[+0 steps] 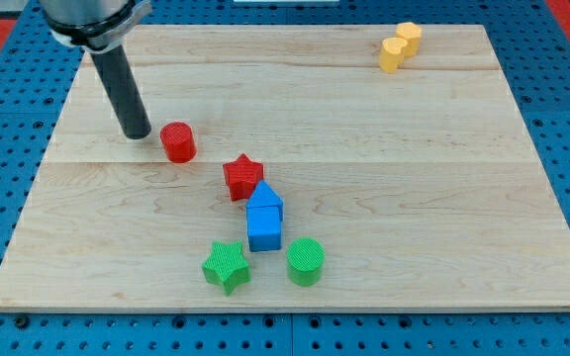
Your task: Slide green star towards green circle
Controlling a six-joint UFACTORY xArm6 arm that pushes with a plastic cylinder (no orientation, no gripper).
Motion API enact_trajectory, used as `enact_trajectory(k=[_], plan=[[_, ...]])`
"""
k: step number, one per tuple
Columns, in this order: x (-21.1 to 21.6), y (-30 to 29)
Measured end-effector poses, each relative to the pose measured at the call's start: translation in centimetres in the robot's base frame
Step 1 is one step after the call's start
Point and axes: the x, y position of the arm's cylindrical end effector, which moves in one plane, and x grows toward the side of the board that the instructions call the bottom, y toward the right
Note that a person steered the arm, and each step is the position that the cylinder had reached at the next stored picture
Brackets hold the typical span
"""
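The green star (227,266) lies near the view's bottom, just left of centre. The green circle (306,261) stands to its right, a short gap between them. My tip (137,133) rests on the board at the upper left, far from the green star and just left of the red circle (178,142).
A red star (242,177) lies below and right of the red circle. A blue block (264,219) sits just below it, above the gap between the green blocks. A yellow block (400,46) lies at the top right. The wooden board (443,178) ends in blue pegboard all round.
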Motion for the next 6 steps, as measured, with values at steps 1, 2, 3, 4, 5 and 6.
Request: enact_trajectory(k=[1, 2, 3, 4, 5, 6], plan=[[2.8, 5.8], [4.8, 6.6], [7.3, -2.2], [14.1, -2.8], [16.8, -0.1], [16.9, 5.7]])
